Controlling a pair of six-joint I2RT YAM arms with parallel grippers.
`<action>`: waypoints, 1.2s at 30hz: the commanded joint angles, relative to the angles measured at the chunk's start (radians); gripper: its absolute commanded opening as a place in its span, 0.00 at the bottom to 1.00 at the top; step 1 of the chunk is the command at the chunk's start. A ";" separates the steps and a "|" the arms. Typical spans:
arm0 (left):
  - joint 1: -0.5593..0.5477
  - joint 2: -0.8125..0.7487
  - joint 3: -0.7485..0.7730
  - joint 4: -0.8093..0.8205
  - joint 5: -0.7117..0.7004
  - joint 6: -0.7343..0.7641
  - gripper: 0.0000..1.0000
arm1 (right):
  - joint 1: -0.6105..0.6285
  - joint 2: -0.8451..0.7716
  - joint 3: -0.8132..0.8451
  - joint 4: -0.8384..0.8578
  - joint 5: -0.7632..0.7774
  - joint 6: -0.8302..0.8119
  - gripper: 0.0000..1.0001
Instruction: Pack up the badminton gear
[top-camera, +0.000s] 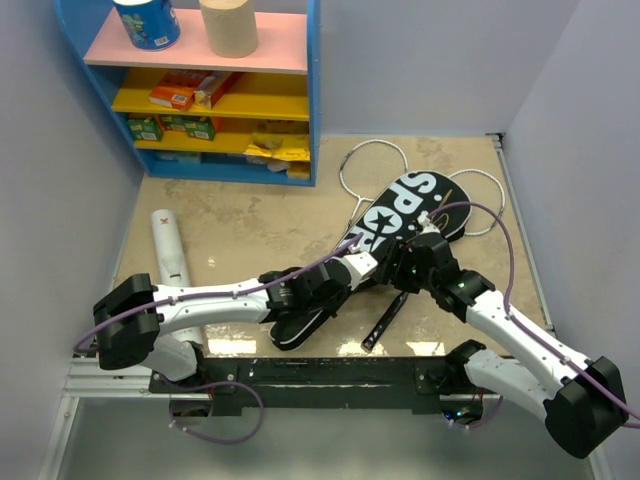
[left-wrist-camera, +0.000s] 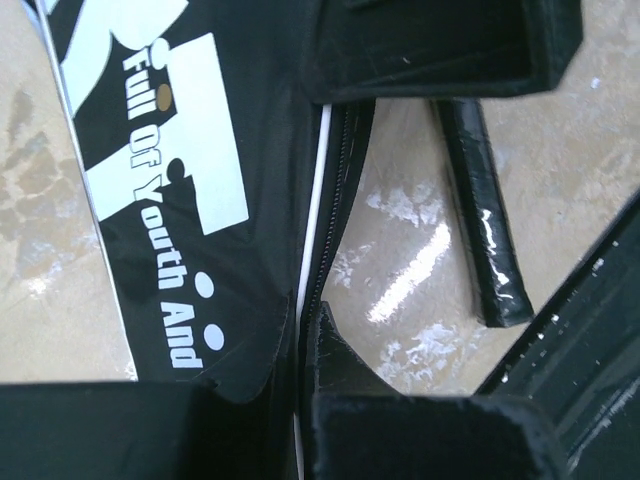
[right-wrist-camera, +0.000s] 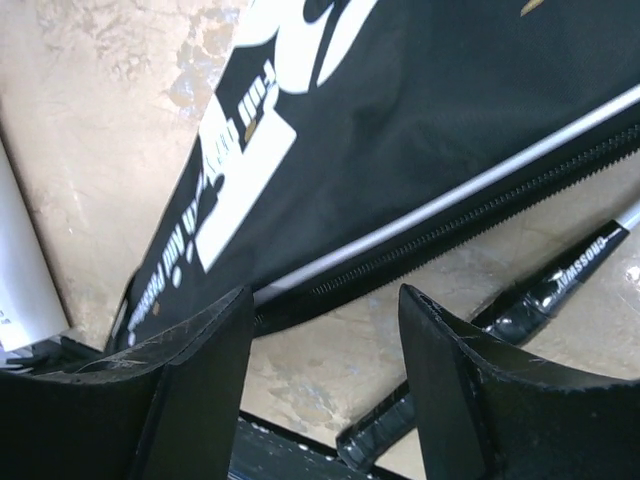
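The black bag (top-camera: 400, 225) lettered SPORT lies slantwise across the middle of the counter (top-camera: 250, 225), its narrow end toward 7 o'clock and its broad end toward 1 o'clock.

The left pincer (top-camera: 350, 268) is closed on the bag's zipped edge. In the left wrist view its fingers (left-wrist-camera: 420, 435) meet with the fabric and white piping pinched between them, midway along the bag (left-wrist-camera: 200, 200).

The right pincer (top-camera: 405, 268) stands open just beside it, toward 3 o'clock. In the right wrist view its two fingers (right-wrist-camera: 195, 380) are well apart and grip nothing, with the zipper edge of the bag (right-wrist-camera: 420, 150) and bare counter showing between them.

A black racket handle (top-camera: 385, 320) lies on the counter just beside the bag's lower edge, at 6 o'clock, and it shows glossy in the right wrist view (right-wrist-camera: 545, 295).

One white racket head (top-camera: 373, 165) pokes out beyond the bag at 12 o'clock, and a second racket head (top-camera: 483, 200) shows at 2 o'clock, partly under the bag.

The white tube (top-camera: 170, 250) lies well apart at 9 o'clock.

A blue shelf (top-camera: 312, 90) with paper rolls (top-camera: 228, 25) and coloured boxes (top-camera: 172, 95) stands at 11 o'clock.
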 joint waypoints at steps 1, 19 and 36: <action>0.003 -0.053 -0.007 0.086 0.089 -0.028 0.00 | 0.003 0.006 -0.003 0.068 0.008 0.021 0.63; 0.080 0.008 0.002 0.149 0.204 -0.032 0.00 | 0.002 -0.224 -0.047 -0.048 -0.097 0.035 0.64; 0.103 0.008 0.039 0.187 0.284 -0.051 0.00 | 0.002 -0.183 -0.096 -0.036 -0.100 0.050 0.63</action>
